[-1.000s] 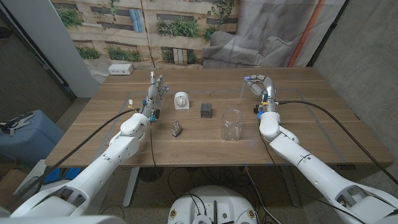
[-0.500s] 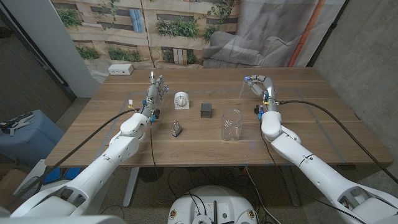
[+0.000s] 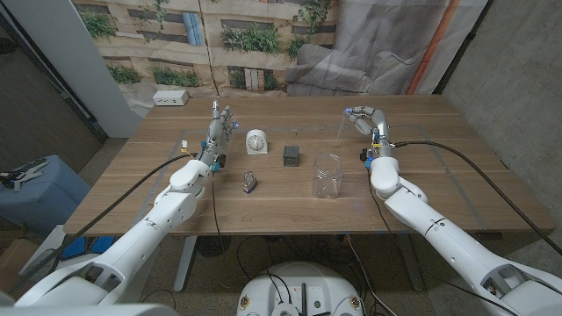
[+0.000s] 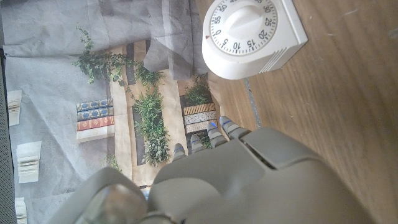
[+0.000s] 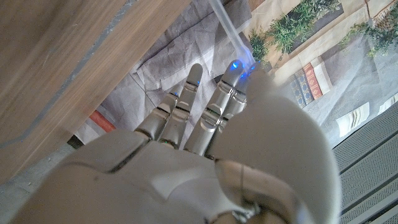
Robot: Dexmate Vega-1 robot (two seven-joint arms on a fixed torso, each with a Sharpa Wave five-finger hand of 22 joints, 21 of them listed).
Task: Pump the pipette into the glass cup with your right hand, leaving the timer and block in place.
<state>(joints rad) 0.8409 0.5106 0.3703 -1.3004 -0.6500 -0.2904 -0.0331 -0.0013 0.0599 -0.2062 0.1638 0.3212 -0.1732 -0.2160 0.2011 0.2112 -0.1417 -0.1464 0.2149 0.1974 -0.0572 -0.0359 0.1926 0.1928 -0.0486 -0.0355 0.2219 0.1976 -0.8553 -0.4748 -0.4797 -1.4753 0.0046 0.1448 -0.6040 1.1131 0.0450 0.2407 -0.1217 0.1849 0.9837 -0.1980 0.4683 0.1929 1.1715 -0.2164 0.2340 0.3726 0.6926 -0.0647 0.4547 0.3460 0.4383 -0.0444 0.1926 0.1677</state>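
Your right hand (image 3: 364,118) is pinching the thin clear plastic pipette (image 3: 342,130) behind the clear glass cup (image 3: 327,175), its tip hanging above the wooden table (image 3: 439,167). Your left hand (image 3: 219,127) is held level beside the white round timer (image 3: 255,140), fingers apart, holding nothing; the small dark block (image 3: 291,155) is sitting between timer and cup.

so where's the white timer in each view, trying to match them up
Head view: timer at table centre-left, between the left hand and the dark block.
Left wrist view: timer on the wood beyond that hand's fingertips.
Right wrist view: not in it.
Shared landmark: the plant-and-books backdrop.
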